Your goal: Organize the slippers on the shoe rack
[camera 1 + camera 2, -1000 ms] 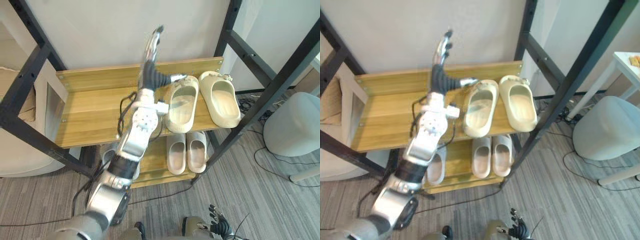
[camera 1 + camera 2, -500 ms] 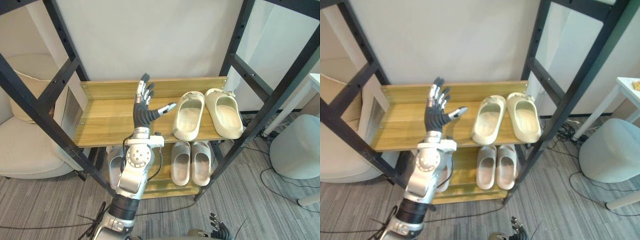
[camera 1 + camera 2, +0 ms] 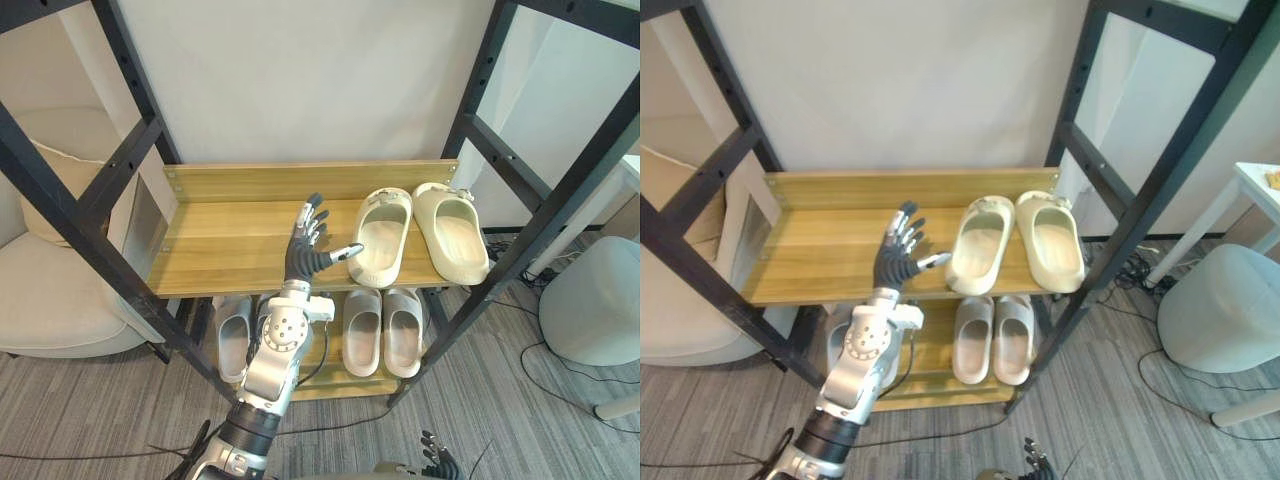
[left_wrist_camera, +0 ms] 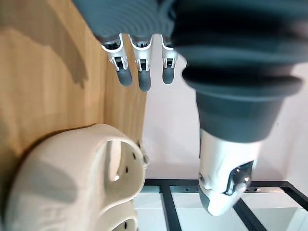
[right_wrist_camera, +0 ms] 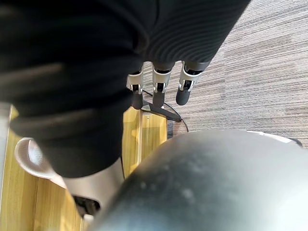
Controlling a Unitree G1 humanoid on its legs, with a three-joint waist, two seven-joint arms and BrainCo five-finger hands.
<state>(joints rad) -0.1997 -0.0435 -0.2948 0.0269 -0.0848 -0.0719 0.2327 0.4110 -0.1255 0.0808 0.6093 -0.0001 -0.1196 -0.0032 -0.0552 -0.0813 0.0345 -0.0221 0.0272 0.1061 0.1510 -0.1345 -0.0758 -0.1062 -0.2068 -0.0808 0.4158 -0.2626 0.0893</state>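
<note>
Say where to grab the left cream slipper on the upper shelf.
Pinch the left cream slipper by its raised side wall near the heel, from its left: the open left hand is there, and the other slipper crowds the right.

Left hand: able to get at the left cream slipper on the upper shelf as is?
Probably yes. The left hand is open over the upper shelf, thumb aimed at the left cream slipper right beside it, nothing between them. The right cream slipper lies beyond it, out of the way.
</note>
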